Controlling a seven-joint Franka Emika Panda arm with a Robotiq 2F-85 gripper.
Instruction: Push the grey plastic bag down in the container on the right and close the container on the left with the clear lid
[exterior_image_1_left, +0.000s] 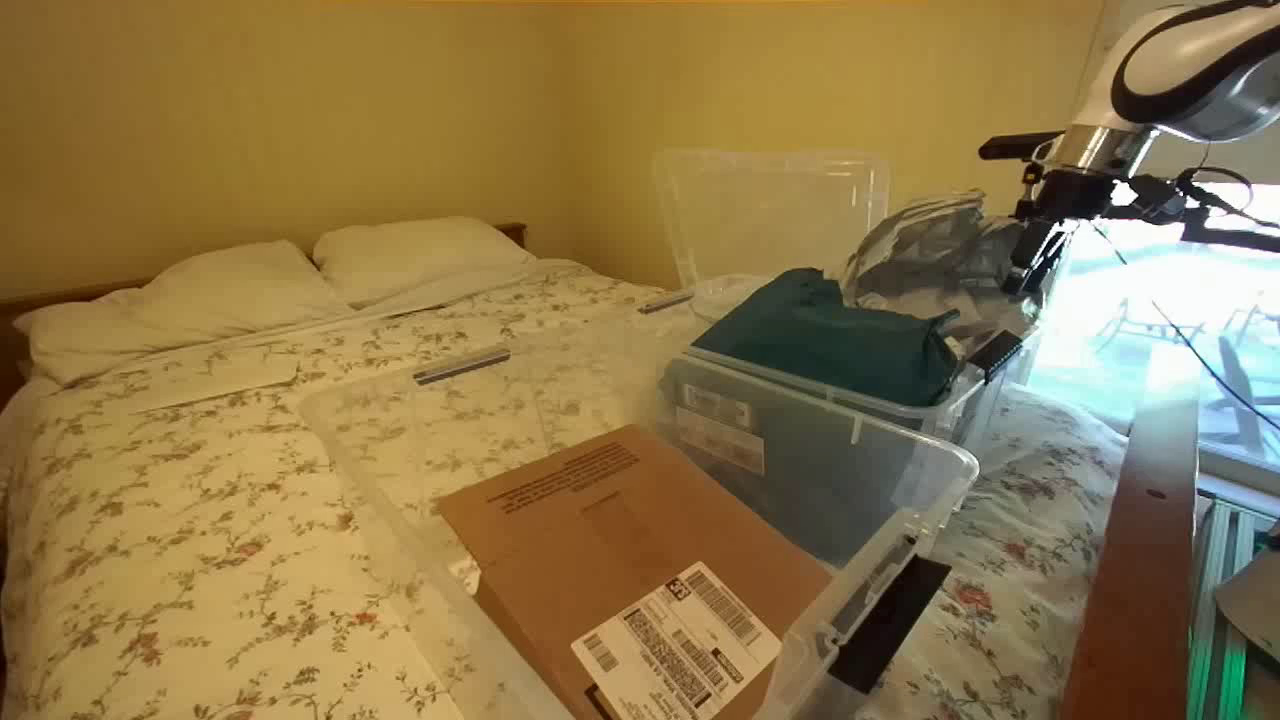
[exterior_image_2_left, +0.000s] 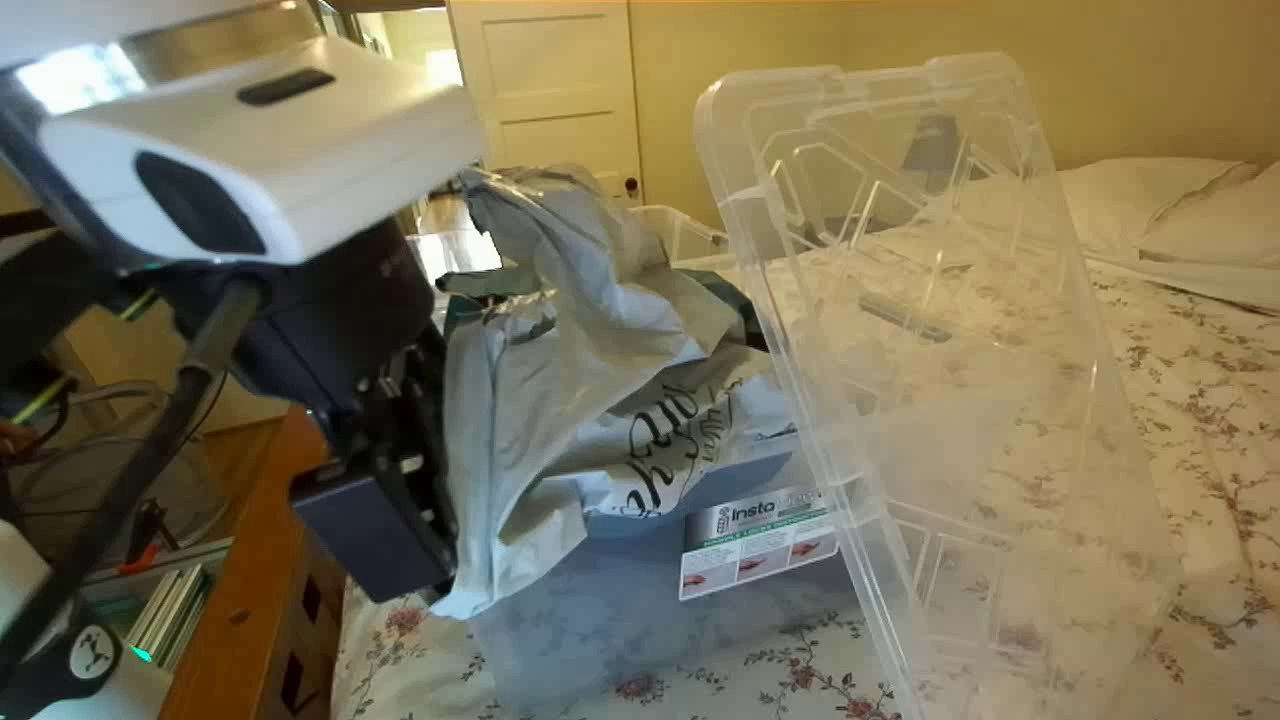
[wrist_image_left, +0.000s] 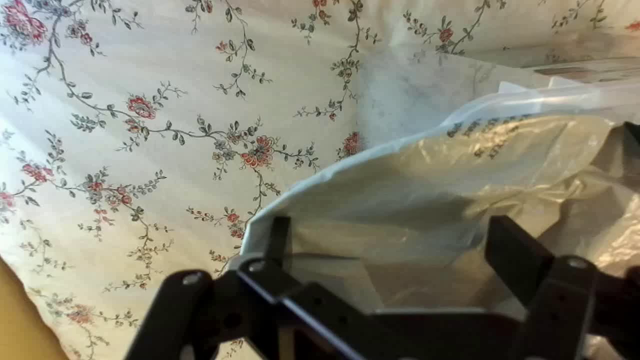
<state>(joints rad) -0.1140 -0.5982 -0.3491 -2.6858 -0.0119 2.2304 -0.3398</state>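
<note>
Neither half's looking done imo: the grey bag (exterior_image_2_left: 600, 370) is bulging from its container (exterior_image_2_left: 640, 615) mid-frame in an exterior view, the clear lid (exterior_image_2_left: 950, 370) is standing up at right, gripper (wrist_image_left: 392, 242) is hanging by the bag, spread wide.

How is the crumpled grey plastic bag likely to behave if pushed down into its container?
The crumpled grey plastic bag is probably floppy: it sags in loose folds over the edge of the clear plastic container. It may spring partly back after a push, since it bulges above the container. Its shiny highlights in the wrist view hint at a slippery surface.
</note>
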